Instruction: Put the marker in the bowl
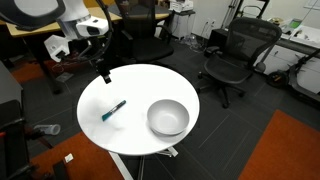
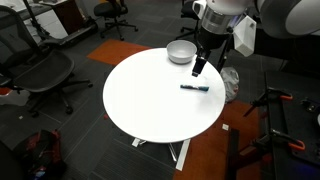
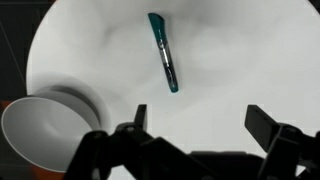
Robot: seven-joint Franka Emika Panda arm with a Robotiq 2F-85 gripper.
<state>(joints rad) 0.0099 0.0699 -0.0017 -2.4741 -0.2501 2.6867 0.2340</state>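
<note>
The teal-blue marker [image 1: 114, 110] lies flat on the round white table [image 1: 95, 125], left of the light grey-white bowl [image 1: 168, 118]. It also shows in an exterior view [image 2: 195, 88], near the bowl [image 2: 181, 51], and in the wrist view [image 3: 164, 52], with the bowl [image 3: 40, 125] at lower left. My gripper [image 1: 104, 76] [image 2: 198, 68] hovers above the table's edge, apart from the marker. In the wrist view its fingers [image 3: 200, 120] are spread wide with only bare table between them.
Black office chairs [image 1: 235, 55] [image 2: 45, 70] stand around the table on dark carpet. Orange floor patches [image 1: 285, 150] lie at the sides. Desks with clutter [image 1: 300, 45] line the back. A black stand [image 2: 280, 120] is close to the table.
</note>
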